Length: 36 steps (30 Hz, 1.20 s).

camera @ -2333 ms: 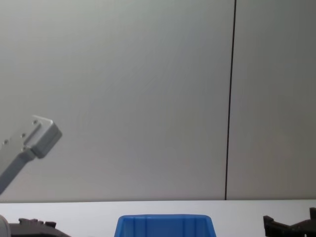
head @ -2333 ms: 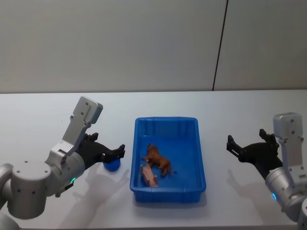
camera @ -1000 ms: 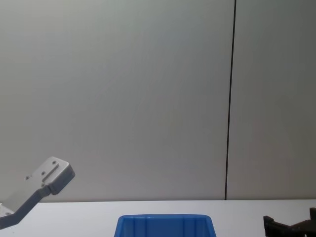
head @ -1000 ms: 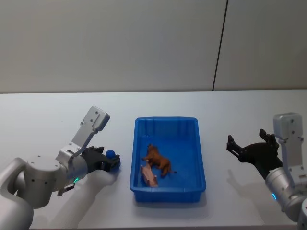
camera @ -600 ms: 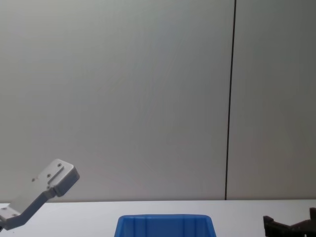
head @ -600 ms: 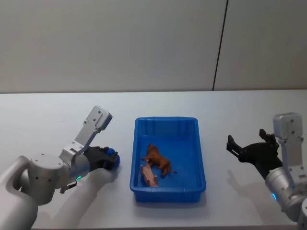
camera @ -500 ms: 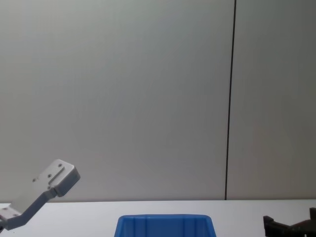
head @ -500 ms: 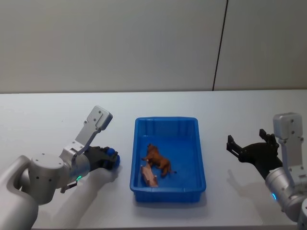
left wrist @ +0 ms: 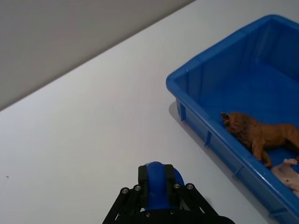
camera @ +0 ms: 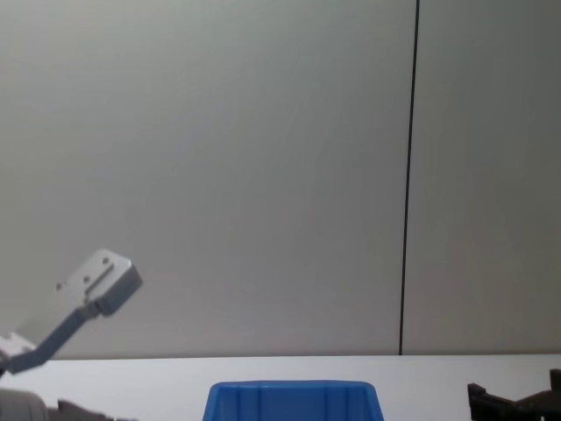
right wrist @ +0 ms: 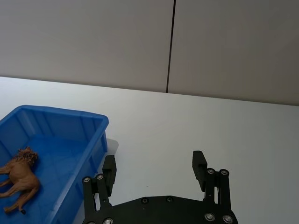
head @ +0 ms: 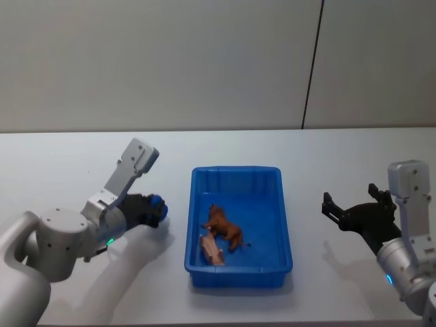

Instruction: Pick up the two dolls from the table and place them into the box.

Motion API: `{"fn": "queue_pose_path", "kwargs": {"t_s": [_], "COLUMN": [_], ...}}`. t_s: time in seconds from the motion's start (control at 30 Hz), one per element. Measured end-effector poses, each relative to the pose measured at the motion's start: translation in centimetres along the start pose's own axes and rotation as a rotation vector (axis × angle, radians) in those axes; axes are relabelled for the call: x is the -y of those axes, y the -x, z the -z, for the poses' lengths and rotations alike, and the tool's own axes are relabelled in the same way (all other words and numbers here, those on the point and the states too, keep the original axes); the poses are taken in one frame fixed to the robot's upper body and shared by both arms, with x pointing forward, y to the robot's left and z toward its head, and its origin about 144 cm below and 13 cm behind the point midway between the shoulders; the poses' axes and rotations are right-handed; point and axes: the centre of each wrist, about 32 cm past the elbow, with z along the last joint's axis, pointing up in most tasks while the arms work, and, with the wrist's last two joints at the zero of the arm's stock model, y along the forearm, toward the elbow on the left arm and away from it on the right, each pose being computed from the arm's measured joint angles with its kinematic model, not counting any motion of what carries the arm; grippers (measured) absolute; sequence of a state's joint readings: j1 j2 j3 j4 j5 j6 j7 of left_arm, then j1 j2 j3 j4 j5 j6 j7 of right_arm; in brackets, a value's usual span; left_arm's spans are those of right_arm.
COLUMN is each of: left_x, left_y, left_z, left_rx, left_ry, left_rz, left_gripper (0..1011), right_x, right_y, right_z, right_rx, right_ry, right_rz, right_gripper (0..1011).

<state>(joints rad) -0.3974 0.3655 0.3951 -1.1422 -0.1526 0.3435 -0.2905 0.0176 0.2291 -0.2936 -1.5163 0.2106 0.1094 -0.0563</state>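
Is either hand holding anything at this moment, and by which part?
The left hand is shut on a small blue object, gripped at its sides. The right hand is open and empty.

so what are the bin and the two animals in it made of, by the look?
Bin: looks like moulded plastic, glossy blue, thick rolled rim and ribbed walls. Brown lion: probably hard plastic or rubber rather than plush, with smooth sculpted legs and a moulded mane. Peach figure: smooth and matte, likely the same; too small to be sure.
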Motion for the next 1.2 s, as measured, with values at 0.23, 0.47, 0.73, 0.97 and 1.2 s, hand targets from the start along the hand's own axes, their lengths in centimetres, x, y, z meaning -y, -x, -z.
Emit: {"fn": "queue_pose_path", "kwargs": {"t_s": [0.23, 0.47, 0.73, 0.97, 1.2], "left_x": [-1.2, -2.6, -3.6, -3.9, -3.8], "left_y": [-0.2, -0.4, -0.6, -0.8, -0.9], "left_z": [-1.9, -4.2, -6.5, -7.8, -8.8], "left_rx": [0.043, 0.088, 0.119, 0.121, 0.121], "left_ry": [0.064, 0.153, 0.269, 0.349, 0.413], "left_rz": [-0.030, -0.044, 0.003, 0.077, 0.173], "left_gripper": [180, 149, 109, 104, 103], "right_x": [0.0, 0.0, 0.0, 0.0, 0.0], "right_y": [0.0, 0.0, 0.0, 0.0, 0.0], "right_z": [0.0, 0.0, 0.0, 0.0, 0.0], "right_rx": [0.000, 0.000, 0.000, 0.000, 0.000], "right_ry": [0.000, 0.000, 0.000, 0.000, 0.000], "right_rz": [0.000, 0.000, 0.000, 0.000, 0.000], "right_gripper": [1001, 1001, 1001, 1001, 1001]}}
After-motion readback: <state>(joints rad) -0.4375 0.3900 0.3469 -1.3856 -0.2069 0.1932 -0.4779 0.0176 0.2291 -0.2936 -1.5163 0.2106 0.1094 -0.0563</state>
